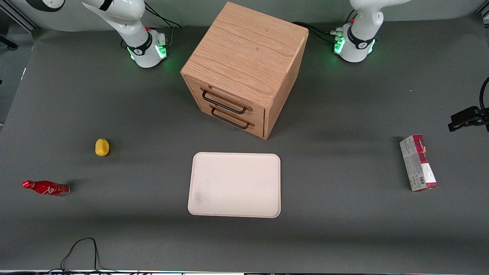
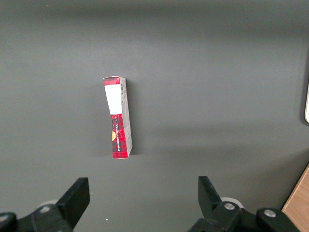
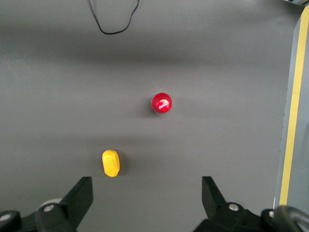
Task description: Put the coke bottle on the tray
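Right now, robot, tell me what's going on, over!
Gripper open, empty, high above the table. Coke bottle standing at the working arm's end, untouched. Tray bare, in front of the drawers. Lemon near the bottle, not blocking.

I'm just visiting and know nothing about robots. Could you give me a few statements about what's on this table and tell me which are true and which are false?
1. The coke bottle already sits on the tray. False: it stands on the bare table toward the working arm's end, apart from the tray.
2. The gripper is open and holds nothing. True: it hangs high above the bottle and the yellow object.
3. The wooden cabinet has two drawers with dark handles. True.
4. The red-and-white carton lies on the tray. False: it lies on the table toward the parked arm's end.
5. The yellow object is nearer the front camera than the bottle. False: the bottle is nearer.
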